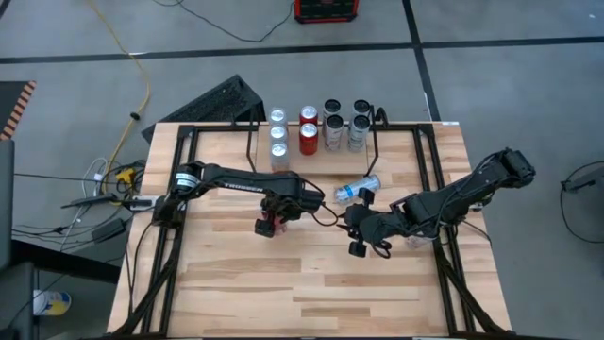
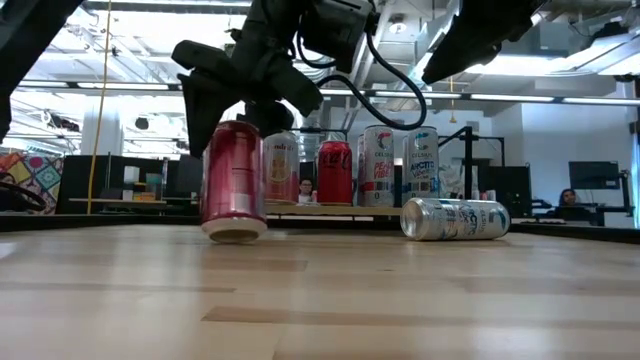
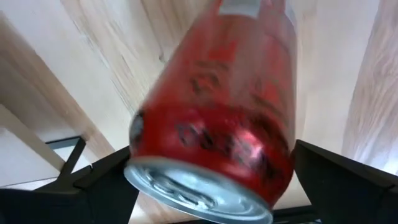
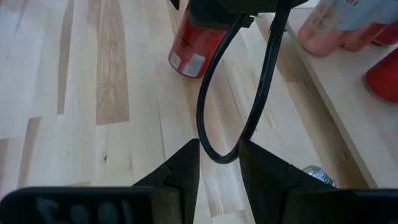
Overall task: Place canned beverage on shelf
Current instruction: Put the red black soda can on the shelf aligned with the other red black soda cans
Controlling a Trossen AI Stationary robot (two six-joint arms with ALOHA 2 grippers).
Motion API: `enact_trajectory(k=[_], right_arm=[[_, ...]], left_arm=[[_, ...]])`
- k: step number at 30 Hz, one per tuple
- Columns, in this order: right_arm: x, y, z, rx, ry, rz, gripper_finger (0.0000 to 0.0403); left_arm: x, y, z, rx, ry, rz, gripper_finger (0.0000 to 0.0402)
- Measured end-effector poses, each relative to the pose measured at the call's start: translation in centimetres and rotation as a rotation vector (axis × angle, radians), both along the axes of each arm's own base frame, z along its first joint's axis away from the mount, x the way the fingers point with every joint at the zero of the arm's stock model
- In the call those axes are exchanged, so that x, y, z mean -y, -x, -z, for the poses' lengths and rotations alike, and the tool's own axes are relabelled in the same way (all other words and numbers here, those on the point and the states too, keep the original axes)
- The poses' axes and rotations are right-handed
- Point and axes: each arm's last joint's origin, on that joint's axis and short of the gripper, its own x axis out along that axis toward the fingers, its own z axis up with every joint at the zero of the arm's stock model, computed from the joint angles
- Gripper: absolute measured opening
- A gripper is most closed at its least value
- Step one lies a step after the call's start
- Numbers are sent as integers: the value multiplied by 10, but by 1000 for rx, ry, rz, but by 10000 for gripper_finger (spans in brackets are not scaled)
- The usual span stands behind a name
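Observation:
A red can point(image 2: 232, 180) stands on its base on the wooden table, left of the middle point(image 1: 275, 225). My left gripper point(image 3: 211, 180) hangs over it, pointing steeply down. It is open, with one finger on either side of the can's top end. My right gripper point(image 4: 219, 171) hovers to the right point(image 1: 358, 241), slanting down. It is open by a narrow gap with nothing between its fingers. A black cable loop point(image 4: 217, 152) hangs ahead of it. The shelf point(image 1: 321, 161) at the far edge carries several upright cans on its light wood board point(image 2: 330, 208).
A silver can point(image 1: 357, 189) lies on its side between the shelf and my right gripper point(image 2: 455, 219). Long black rails point(image 1: 179, 189) run along the table's left and right sides. The near half of the table point(image 1: 302, 293) is bare wood.

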Motion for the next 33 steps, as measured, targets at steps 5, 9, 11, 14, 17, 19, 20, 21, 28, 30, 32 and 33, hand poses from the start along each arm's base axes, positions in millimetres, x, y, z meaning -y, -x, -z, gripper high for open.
enact_trajectory(k=[5, 9, 11, 14, 17, 19, 20, 21, 28, 30, 32, 33], right_arm=[[0, 0, 0, -1, 5, -5, 138], [0, 0, 0, -1, 5, -5, 138], [0, 0, 0, -1, 5, -4, 138], [0, 0, 0, -1, 5, -4, 138], [0, 0, -1, 5, 2, -4, 138], [-1, 0, -1, 8, -2, -6, 138], [-2, 0, -1, 14, -7, -6, 138], [-3, 0, -1, 19, -12, -5, 138], [-7, -6, -3, 80, -52, 2, 138], [-10, -16, 0, 120, -55, -8, 138], [-15, -28, 5, 167, -41, -32, 138], [-16, -36, 9, 194, -33, -42, 138]], left_arm=[[0, -2, -3, 15, 8, -2, 371], [0, -5, -11, 50, 8, -2, 372], [0, -7, -17, 73, 8, -3, 372], [0, -8, -24, 103, 5, -7, 372], [0, -4, -35, 133, 4, -5, 372], [-1, 4, -48, 167, 0, -9, 373], [-2, 9, -57, 191, -3, -11, 373], [-4, 16, -66, 212, -5, -14, 373], [-26, 90, -132, 477, -90, -137, 373], [-29, 113, -142, 629, -74, -161, 373], [-30, 135, -146, 805, -29, -158, 373], [-31, 145, -146, 885, -10, -153, 373]])
